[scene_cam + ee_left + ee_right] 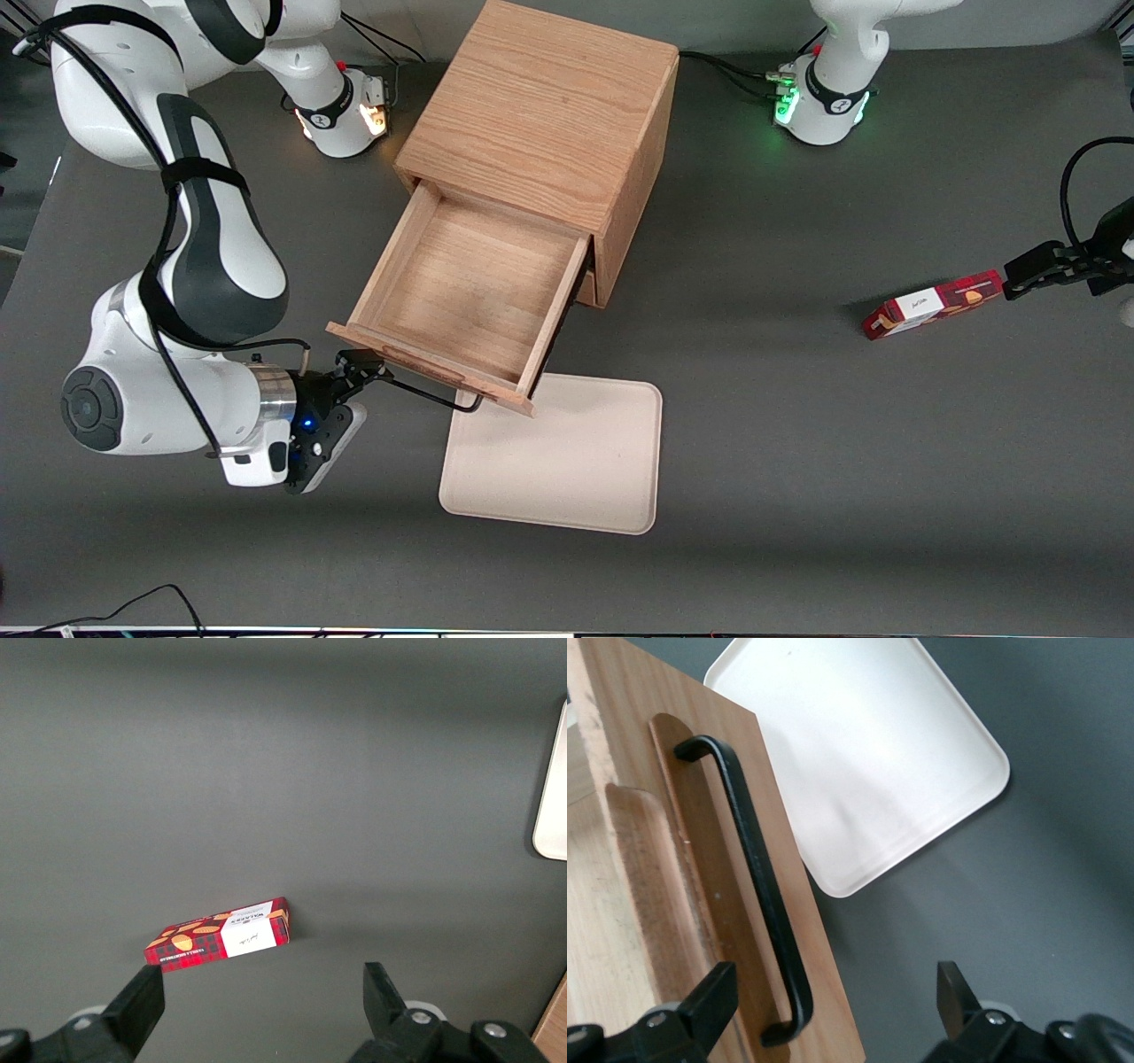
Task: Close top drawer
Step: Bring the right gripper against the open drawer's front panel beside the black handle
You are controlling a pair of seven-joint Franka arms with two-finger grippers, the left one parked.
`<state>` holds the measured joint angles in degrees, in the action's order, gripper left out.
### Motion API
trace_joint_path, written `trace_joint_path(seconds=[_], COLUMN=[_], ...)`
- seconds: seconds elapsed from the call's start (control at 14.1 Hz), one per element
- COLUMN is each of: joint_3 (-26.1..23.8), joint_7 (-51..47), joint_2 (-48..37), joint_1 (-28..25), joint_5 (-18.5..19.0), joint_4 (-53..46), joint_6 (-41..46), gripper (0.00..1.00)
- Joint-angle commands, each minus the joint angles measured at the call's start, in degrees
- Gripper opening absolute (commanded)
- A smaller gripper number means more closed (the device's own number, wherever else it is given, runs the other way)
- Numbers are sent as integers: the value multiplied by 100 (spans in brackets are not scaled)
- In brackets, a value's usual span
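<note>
The top drawer [461, 292] of the light oak cabinet [540, 115] is pulled far out, its box empty. Its thin black wire handle [434, 396] runs along the drawer front, nearest the front camera. My gripper [359, 368] is open, its fingers wide apart, right at the end of the handle on the working arm's side. In the right wrist view the handle [757, 886] lies on the drawer front [691, 877], and its end sits between my spread fingers [713, 997]. The lower drawer is hidden under the open one.
A cream tray [567, 461] lies flat on the grey table just in front of the drawer, partly under its front edge; it also shows in the right wrist view [868, 753]. A red biscuit box [930, 306] lies toward the parked arm's end of the table.
</note>
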<state>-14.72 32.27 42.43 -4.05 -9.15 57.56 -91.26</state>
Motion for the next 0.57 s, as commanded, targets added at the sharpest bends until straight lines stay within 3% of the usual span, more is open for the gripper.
trace_joint_path(seconds=[0.0, 0.5], joint_3=[21, 48], joint_7=[69, 51], joint_2=[125, 336], joint_1=[-78, -263], joint_5=[-131, -52], joint_4=[-246, -219], joint_6=[143, -32], gripper=[100, 100])
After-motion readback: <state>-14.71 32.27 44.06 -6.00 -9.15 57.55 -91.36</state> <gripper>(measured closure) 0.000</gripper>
